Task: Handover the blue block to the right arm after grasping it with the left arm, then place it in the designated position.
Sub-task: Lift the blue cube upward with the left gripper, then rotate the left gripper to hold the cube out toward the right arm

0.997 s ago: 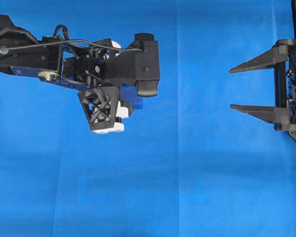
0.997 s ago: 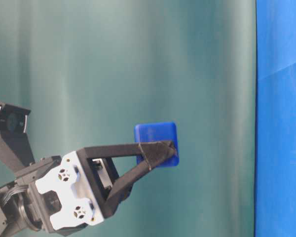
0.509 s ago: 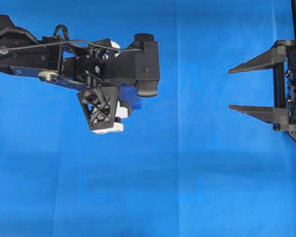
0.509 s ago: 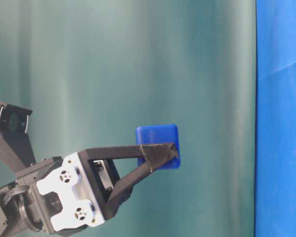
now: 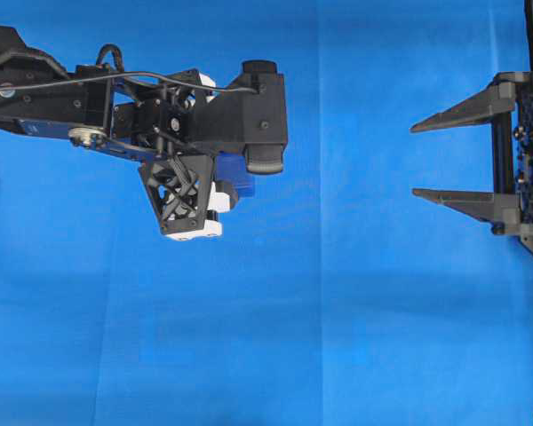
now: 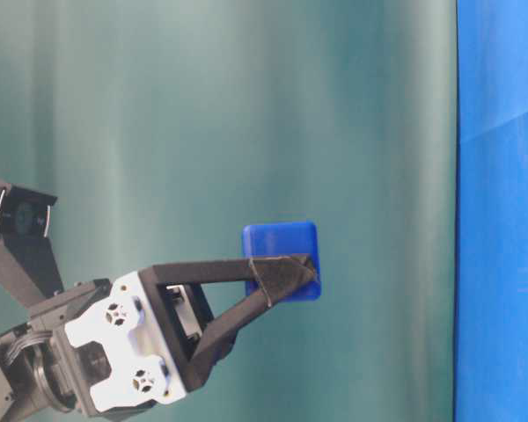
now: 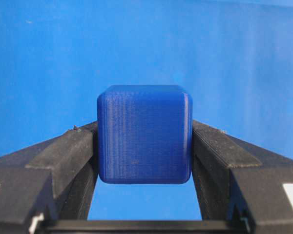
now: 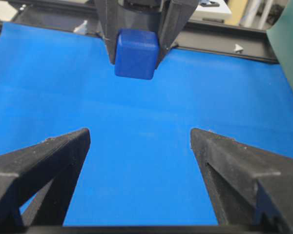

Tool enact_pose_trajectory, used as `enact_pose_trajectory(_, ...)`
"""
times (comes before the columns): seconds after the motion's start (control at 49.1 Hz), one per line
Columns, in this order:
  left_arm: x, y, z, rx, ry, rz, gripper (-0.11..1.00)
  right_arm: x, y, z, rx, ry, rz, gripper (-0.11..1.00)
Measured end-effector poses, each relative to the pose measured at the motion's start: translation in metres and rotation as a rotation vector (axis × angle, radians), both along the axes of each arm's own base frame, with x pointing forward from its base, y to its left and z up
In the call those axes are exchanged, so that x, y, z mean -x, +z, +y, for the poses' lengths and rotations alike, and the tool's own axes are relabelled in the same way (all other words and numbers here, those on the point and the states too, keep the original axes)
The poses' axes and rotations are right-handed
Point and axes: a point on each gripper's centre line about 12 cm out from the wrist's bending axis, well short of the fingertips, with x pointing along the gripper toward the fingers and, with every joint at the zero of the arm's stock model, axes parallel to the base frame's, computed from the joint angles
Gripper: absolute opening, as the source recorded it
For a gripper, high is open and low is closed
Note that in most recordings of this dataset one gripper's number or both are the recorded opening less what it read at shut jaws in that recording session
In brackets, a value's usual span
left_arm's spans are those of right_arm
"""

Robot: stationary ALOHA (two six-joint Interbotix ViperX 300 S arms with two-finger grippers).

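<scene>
1. Left gripper (image 7: 144, 146) pinches the blue block (image 7: 144, 134) between its two black fingers, one finger pressed flat against each side of the cube.
2. From table level, the block (image 6: 280, 260) is held up in the air at the tips of the fingers, in front of a green backdrop (image 6: 246, 105), with the white finger-mount brackets (image 6: 119, 338) lower left of it.
3. From overhead, the left arm (image 5: 160, 111) reaches in from the left edge over the blue cloth (image 5: 338, 311); only a sliver of the block (image 5: 238, 182) shows beneath the black wrist housing.
4. Well apart to the right, the right gripper (image 5: 426, 160) has its two pointed black fingers spread wide, tips aimed leftward, with nothing between them.
5. Its wrist view looks out between those spread fingers (image 8: 44, 161) at the block (image 8: 136, 53), held up ahead by the left gripper.
</scene>
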Motion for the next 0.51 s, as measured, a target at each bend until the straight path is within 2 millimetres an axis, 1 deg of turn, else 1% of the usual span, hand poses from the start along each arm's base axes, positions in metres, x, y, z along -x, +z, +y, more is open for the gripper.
enact_pose_trajectory(0.366, -0.0006, -0.0004, 0.0000, 0.000, 0.000, -0.002, 0.49, 0.0000, 0.0000, 0.0000, 0.000, 0.000, 0.000, 0.97)
enact_pose_trajectory(0.509, 0.0017, -0.0011, 0.0000, 0.000, -0.001, -0.029, 0.49, 0.0000, 0.0000, 0.0000, 0.000, 0.000, 0.000, 0.97)
